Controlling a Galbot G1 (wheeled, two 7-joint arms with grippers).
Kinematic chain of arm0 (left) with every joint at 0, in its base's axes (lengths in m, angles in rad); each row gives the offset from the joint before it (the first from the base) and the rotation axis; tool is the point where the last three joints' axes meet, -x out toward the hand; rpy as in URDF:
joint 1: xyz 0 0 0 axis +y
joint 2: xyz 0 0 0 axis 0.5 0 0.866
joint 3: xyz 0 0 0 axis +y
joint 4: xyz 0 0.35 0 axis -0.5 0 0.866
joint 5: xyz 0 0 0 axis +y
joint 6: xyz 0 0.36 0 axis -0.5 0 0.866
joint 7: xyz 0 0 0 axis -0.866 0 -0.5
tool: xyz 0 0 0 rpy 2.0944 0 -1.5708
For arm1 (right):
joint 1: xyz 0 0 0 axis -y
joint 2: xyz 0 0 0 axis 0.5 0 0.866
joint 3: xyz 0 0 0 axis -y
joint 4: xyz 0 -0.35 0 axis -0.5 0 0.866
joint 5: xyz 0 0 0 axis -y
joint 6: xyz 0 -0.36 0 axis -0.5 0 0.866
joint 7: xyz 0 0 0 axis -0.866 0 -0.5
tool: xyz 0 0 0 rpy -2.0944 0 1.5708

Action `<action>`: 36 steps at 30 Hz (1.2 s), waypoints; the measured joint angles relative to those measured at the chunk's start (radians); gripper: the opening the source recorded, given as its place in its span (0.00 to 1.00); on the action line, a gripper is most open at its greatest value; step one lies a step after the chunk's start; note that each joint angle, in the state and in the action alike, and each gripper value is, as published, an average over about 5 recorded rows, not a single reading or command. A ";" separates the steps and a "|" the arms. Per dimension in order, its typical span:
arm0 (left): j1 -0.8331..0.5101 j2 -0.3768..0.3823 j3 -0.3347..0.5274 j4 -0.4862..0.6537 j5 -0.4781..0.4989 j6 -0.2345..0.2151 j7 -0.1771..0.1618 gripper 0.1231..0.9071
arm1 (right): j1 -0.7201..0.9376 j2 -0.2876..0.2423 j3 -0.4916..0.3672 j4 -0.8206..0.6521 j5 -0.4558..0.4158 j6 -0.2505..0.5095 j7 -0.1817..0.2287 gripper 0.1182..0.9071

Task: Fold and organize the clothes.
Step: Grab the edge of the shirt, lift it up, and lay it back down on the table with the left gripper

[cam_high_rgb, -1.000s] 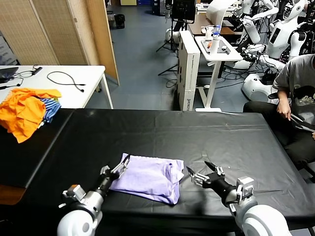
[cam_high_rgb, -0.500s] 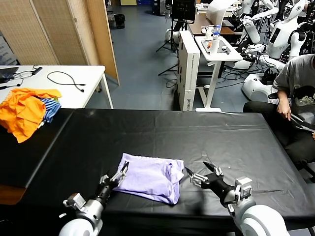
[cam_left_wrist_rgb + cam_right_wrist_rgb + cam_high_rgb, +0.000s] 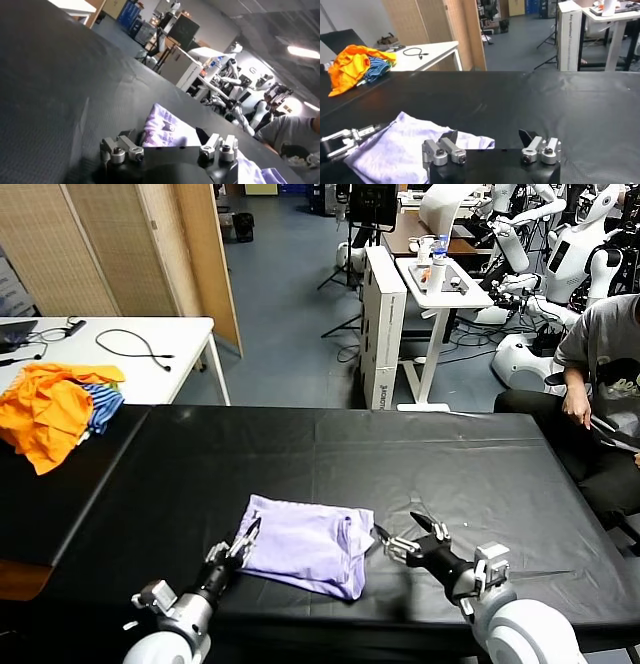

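On the far left, a white side table (image 3: 180, 344) carries a black cable (image 3: 135, 344) and an orange and blue-striped garment pile (image 3: 55, 409); we count the pile outside the task.

Item: black worktop (image 3: 450, 464), spanning the foreground.

Item: left end effector (image 3: 243, 541), low at the near-left edge of the shirt. A second ago its fingers stood wide beside that edge; now we find them still wide open at the hem. No fabric is actually pinched yet; the wrist view shows cloth lying between and beyond the fingers (image 3: 125, 147) but no clear contact.

Item: pale lavender T-shirt (image 3: 305, 544), lying already folded into a compact rectangle on the near centre of the worktop, a thicker doubled fold along its right side. It has stayed in place over the last second. A purple print (image 3: 167, 121) shows on its face in the left wrist view.

Item: right end effector (image 3: 412, 536), just beside the shirt's right edge, fingers spread wide and holding nothing, as a second ago.

Judgement: we read the left side as beginning a grasp of the hem, probably for a further fold or a repositioning; the right side waits for its own grasp.

Far right: a seated person (image 3: 600, 394) and parked robots (image 3: 560, 244).
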 joint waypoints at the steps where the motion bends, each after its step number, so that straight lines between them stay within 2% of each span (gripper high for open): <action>1: -0.001 0.001 -0.001 0.001 -0.007 0.006 -0.001 0.55 | 0.000 0.000 0.000 0.000 0.000 0.000 0.000 1.00; 5: -0.002 0.004 -0.002 0.003 -0.028 0.028 -0.003 0.22 | 0.002 0.000 -0.001 -0.001 -0.002 0.000 0.000 1.00; 7: -0.003 0.006 -0.003 0.002 -0.033 0.035 -0.010 0.13 | 0.004 0.000 -0.002 -0.003 -0.003 0.000 0.000 1.00; 9: -0.003 0.009 -0.005 -0.002 -0.030 0.037 -0.028 0.07 | 0.003 0.001 -0.003 -0.006 -0.008 0.001 -0.001 1.00; 14: 0.002 0.028 -0.025 -0.027 0.048 0.041 -0.090 0.06 | 0.001 0.001 0.000 -0.018 -0.016 0.005 -0.004 1.00; 19: 0.025 0.074 -0.088 -0.074 0.141 0.058 -0.125 0.06 | 0.015 0.000 -0.007 -0.033 -0.017 0.007 -0.004 1.00; 25: 0.066 0.160 -0.219 -0.132 0.181 0.060 -0.139 0.06 | 0.043 0.002 -0.041 -0.059 -0.018 0.007 -0.004 1.00; 32: 0.156 0.279 -0.416 -0.207 0.196 0.046 -0.141 0.06 | 0.068 0.013 -0.079 -0.090 -0.016 0.010 -0.007 1.00; 36: 0.208 0.317 -0.506 -0.255 0.205 0.054 -0.149 0.06 | 0.076 0.021 -0.094 -0.100 -0.015 0.013 -0.008 1.00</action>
